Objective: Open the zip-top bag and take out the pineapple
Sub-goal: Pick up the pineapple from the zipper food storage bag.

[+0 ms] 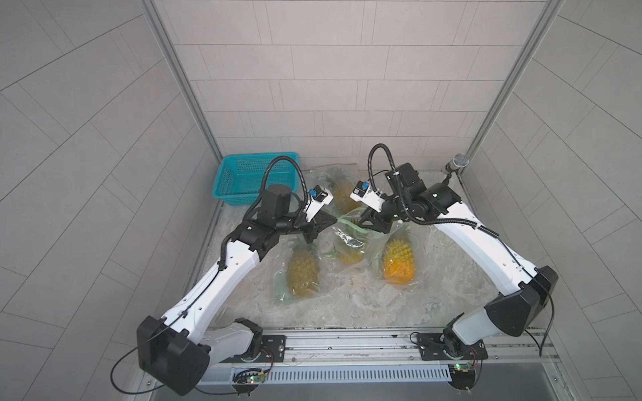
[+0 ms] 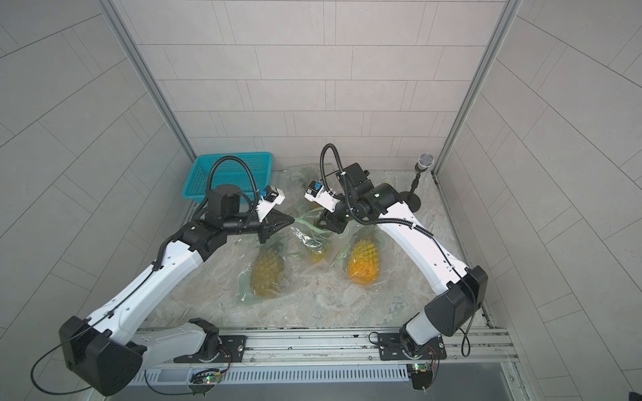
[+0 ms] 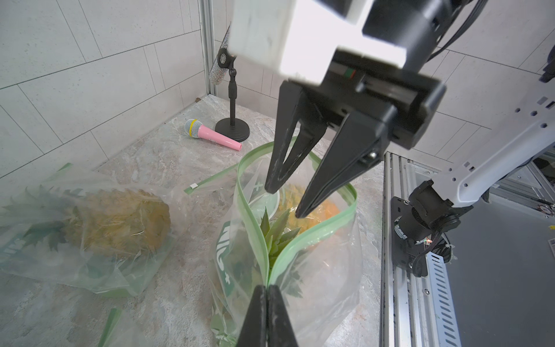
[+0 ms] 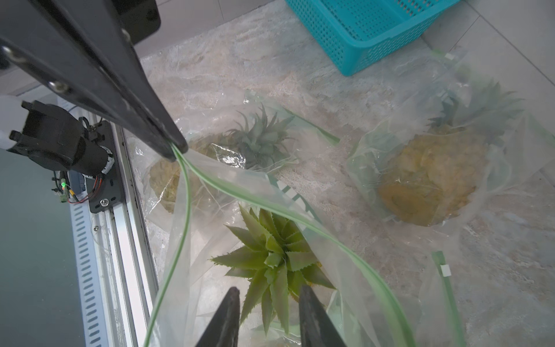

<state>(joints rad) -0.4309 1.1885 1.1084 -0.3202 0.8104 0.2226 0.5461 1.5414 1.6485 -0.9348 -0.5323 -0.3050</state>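
A clear zip-top bag (image 3: pixel 324 270) with a green zip rim stands in the middle of the table, its mouth spread open. My left gripper (image 3: pixel 267 287) is shut on the rim's near end and holds it up; in both top views its tip (image 1: pixel 335 220) (image 2: pixel 291 219) meets the bag (image 1: pixel 349 239). Inside, the pineapple's green crown (image 4: pixel 273 255) points up out of the mouth, also showing in the left wrist view (image 3: pixel 276 237). My right gripper (image 4: pixel 269 289) (image 3: pixel 285 202) is open, lowered into the mouth, with crown leaves between its fingers but not pinched.
Three more bagged pineapples lie around: front left (image 1: pixel 302 270), front right (image 1: pixel 399 264) and at the back (image 1: pixel 342 194). A teal basket (image 1: pixel 253 177) stands back left. A microphone on a stand (image 1: pixel 460 161) and a pink microphone (image 3: pixel 210 136) are back right.
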